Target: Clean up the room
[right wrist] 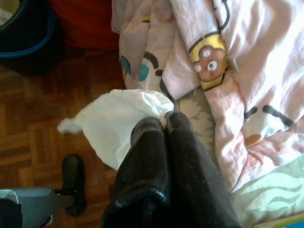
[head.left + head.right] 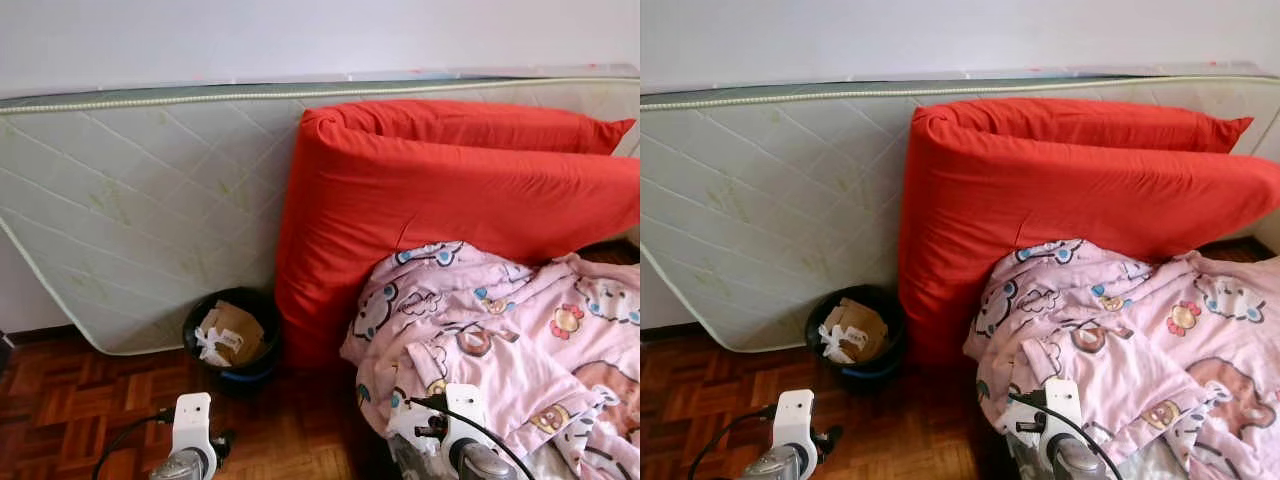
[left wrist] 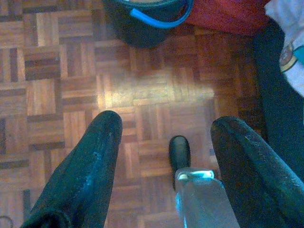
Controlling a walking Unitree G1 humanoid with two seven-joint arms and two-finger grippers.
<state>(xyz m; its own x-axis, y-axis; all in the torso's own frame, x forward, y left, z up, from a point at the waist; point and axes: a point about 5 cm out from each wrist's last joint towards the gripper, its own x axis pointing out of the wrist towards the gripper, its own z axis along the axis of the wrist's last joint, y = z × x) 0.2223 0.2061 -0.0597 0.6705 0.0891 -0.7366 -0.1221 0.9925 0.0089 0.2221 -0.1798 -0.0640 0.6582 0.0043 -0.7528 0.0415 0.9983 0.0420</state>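
Your right hand (image 1: 164,124) is clenched on a white tissue (image 1: 118,121), held over the floor (image 1: 33,128) beside the pink blanket (image 2: 520,340). Your left hand (image 3: 164,156) hangs released above the parquet. Farther off, the bin (image 2: 232,335) sits against the mattress (image 2: 140,220) and red cushion (image 2: 440,190).

Two silver arms ended in white wrist blocks, each trailing a thin black cable. Long fingers (image 3: 90,166) were matte black, slightly scuffed.
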